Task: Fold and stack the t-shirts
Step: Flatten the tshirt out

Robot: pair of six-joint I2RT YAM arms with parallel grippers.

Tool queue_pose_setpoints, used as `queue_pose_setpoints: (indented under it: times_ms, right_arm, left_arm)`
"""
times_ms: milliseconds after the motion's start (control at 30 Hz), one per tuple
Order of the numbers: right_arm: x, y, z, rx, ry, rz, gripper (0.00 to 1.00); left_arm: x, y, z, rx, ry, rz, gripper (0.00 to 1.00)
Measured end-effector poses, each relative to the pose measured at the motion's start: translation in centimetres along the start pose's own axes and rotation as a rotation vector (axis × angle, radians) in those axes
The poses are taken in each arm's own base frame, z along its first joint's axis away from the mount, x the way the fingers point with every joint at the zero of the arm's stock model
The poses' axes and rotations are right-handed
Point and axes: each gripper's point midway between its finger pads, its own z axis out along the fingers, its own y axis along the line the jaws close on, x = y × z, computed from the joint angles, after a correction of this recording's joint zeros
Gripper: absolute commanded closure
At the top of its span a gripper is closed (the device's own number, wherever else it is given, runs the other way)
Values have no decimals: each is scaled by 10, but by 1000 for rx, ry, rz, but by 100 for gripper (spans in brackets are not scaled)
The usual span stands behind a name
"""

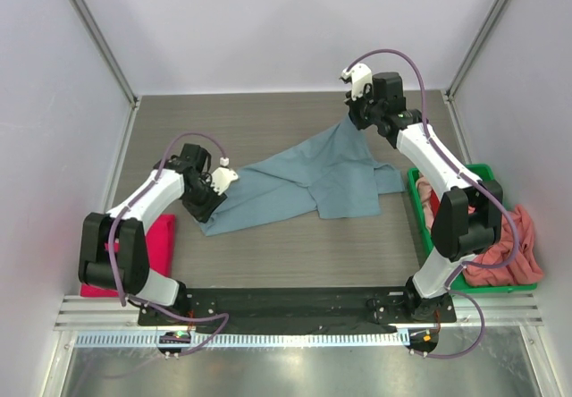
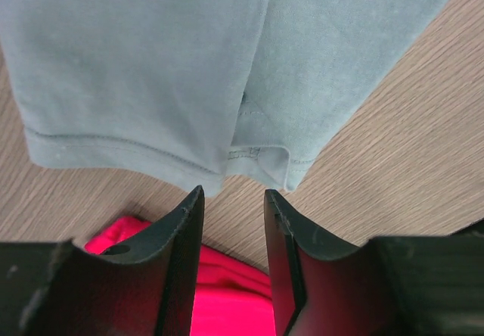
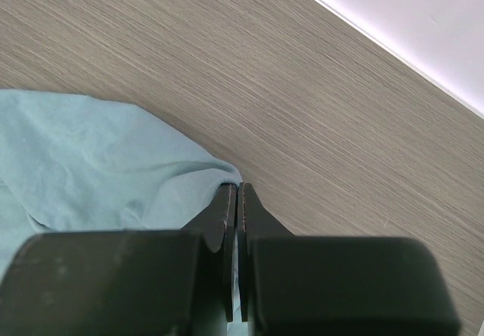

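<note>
Early — dusty grey-blue cloth t-shirt [image 1: 304, 182] unfolded, clamped in right claw [image 3: 237, 192], left claw [image 2: 233, 194] apart at hem; magenta-pink cloth t-shirt [image 1: 156, 240] seemingly folded — salmon-pink cloth heap [image 1: 523, 236] waiting.

Illumination is bright, even and diffuse in all three views, softly returned by the pale walls [image 1: 268, 21]. In the top external view, shadows under the arms are faint and short, and the metal sill [image 1: 286, 370] at the near edge carries a dull sheen. In the left wrist view, the left fingers [image 2: 178, 253] are dark and slightly soft, while stitching on the grey-blue t-shirt [image 2: 151, 71] is sharp. In the right wrist view, the right fingers [image 3: 219, 230] are near-black with little detail, the surface [image 3: 302, 86] grain is crisp, and the top right corner is washed out.
</note>
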Motion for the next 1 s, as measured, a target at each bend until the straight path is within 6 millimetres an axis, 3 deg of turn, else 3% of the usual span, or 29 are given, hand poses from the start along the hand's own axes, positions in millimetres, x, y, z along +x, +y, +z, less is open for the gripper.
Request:
queue_pose_setpoints:
  times_ms: [700,1000]
  right_arm:
    - [0,0,0,-1,1,3,99]
    - [0,0,0,-1,1,3,99]
  left_arm:
    - [13,8,32,-13,70,-19,61]
    - [18,11,40,-20,96,-25,74]
